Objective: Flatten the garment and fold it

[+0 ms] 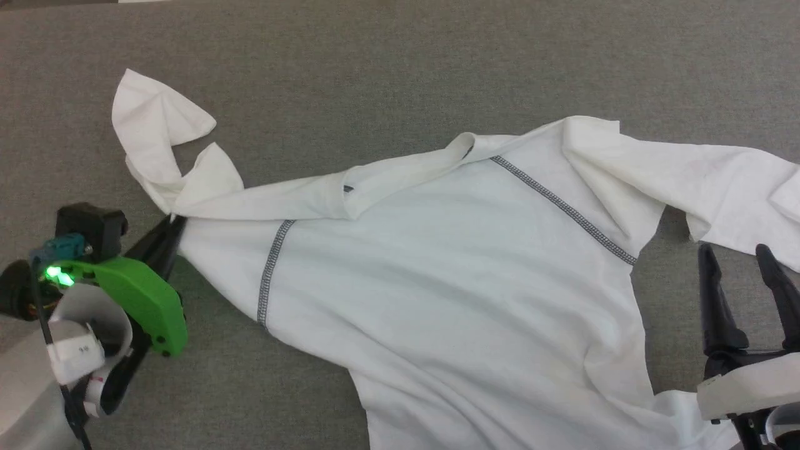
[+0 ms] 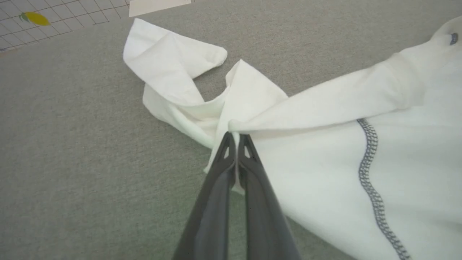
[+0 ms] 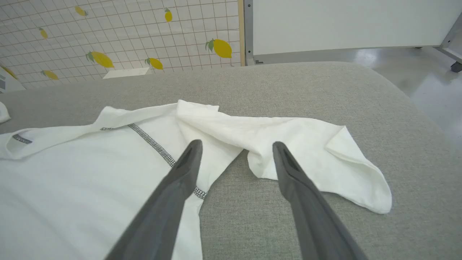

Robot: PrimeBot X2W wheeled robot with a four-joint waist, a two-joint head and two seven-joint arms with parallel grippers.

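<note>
Your garment [image 1: 450, 275]: plain white; stitching [image 1: 270, 275] along seams dark grey, zigzag pattern.
Padded surface [image 1: 375, 62]: uniform mid-grey weave.
Your left gripper [image 2: 236, 135]: dark grey fingers; housing [image 1: 140, 294] bright green, green lamp lit.
Your right gripper [image 3: 237, 143]: dark grey fingers.
Wall [image 3: 119, 32] beyond far edge: white grid, yellow lemons, green leaves.
</note>
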